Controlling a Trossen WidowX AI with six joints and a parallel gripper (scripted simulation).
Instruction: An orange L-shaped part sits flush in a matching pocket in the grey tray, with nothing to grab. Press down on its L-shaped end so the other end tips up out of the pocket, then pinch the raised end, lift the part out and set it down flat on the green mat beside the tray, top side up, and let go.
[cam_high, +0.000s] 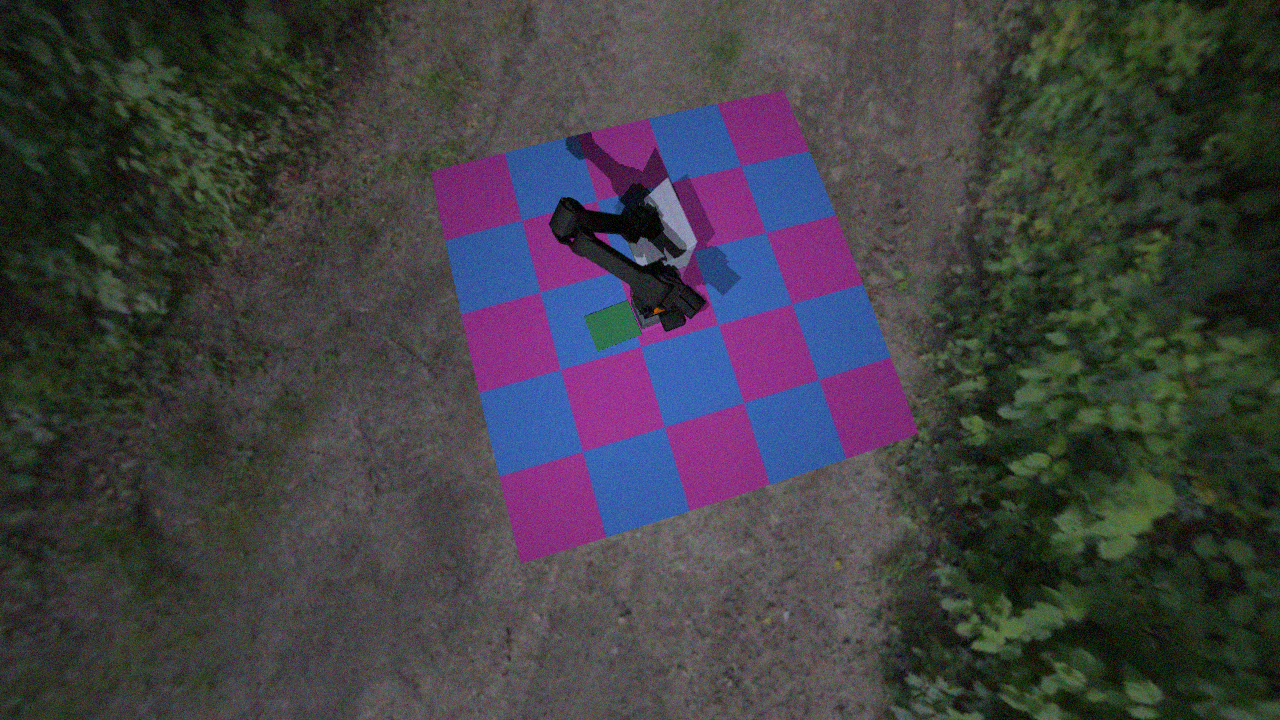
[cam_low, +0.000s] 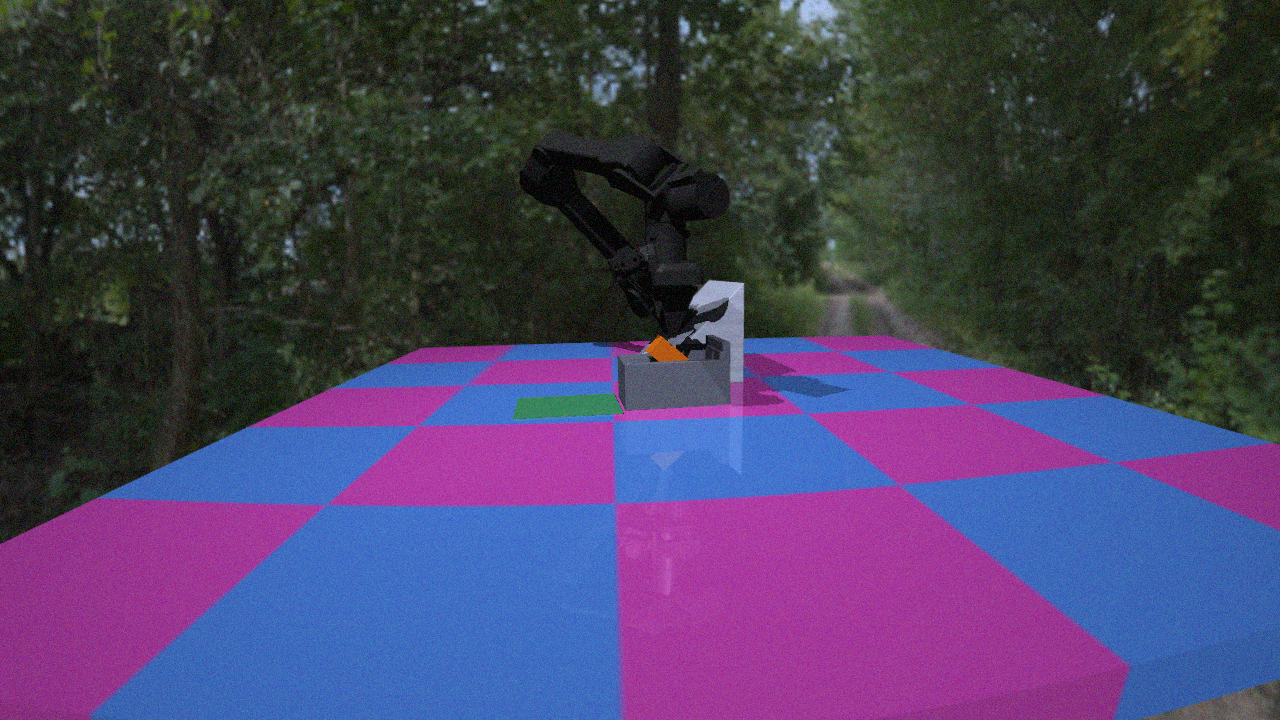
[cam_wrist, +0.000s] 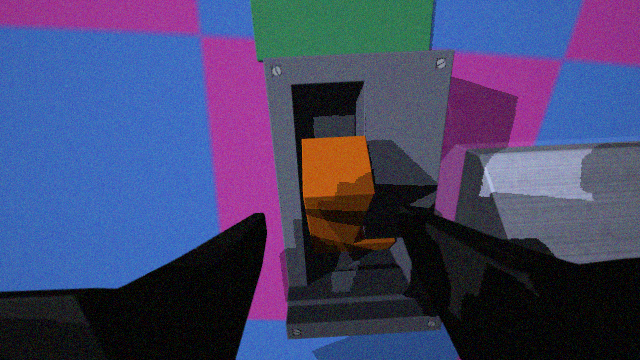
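Observation:
The orange L-shaped part (cam_high: 659, 310) (cam_low: 664, 348) (cam_wrist: 335, 162) is tilted in the pocket of the grey tray (cam_low: 675, 386) (cam_wrist: 405, 100). Its end nearer the green mat (cam_high: 613, 325) (cam_low: 565, 407) (cam_wrist: 345, 30) sticks up above the rim; its L-shaped end is low in the pocket, partly in shadow. My gripper (cam_wrist: 332, 219) is open, pointing down over the tray. In the wrist view one finger is left of the tray and the other right of the part, with the part between their lines but not pinched. The fingertips are mostly hidden in the top view.
A pale wedge-shaped block (cam_high: 673, 214) (cam_low: 733, 331) (cam_wrist: 540, 175) stands close beside the tray, on the right in the wrist view. The mat lies flat against the tray's short side. All stand on a blue and magenta checkered top (cam_high: 617, 398) (cam_low: 465, 582).

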